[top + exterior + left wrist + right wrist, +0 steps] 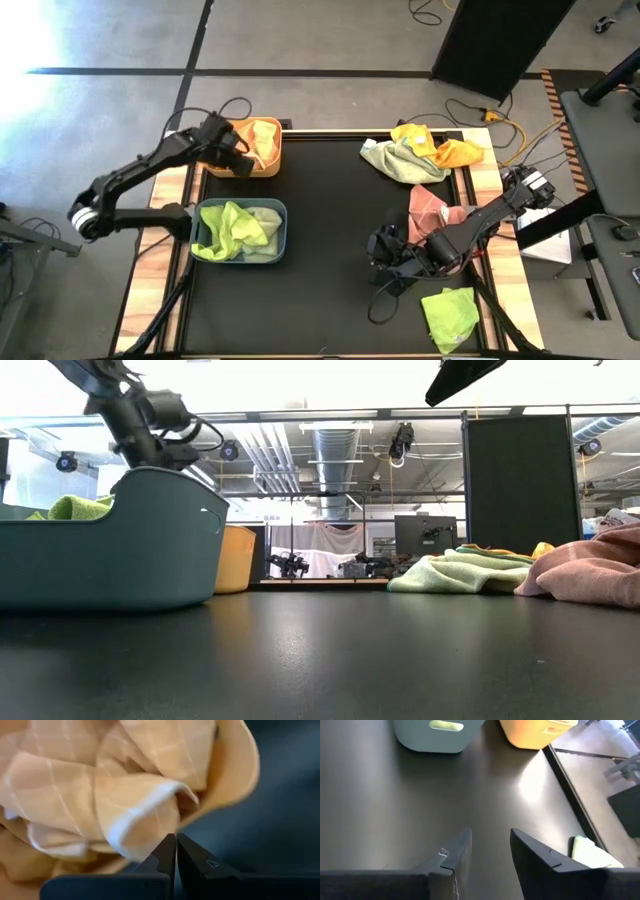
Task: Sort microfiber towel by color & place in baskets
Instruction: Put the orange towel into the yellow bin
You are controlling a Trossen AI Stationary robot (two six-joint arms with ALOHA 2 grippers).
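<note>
The yellow-orange basket (268,165) stands at the table's far left with an orange towel (90,785) bunched inside. My left gripper (236,153) hangs over that basket's left part, its fingers (175,847) shut with nothing between them, just above the towel. The blue-grey basket (282,228) nearer the front holds a lime and a pale green towel (232,228). My right gripper (491,834) is open above bare table right of centre (385,250).
A heap of pale green, yellow and orange towels (420,150) lies at the far right. A pink towel (428,208) lies beside my right arm, and a lime towel (450,312) near the front right corner. The mat's middle (330,230) is bare.
</note>
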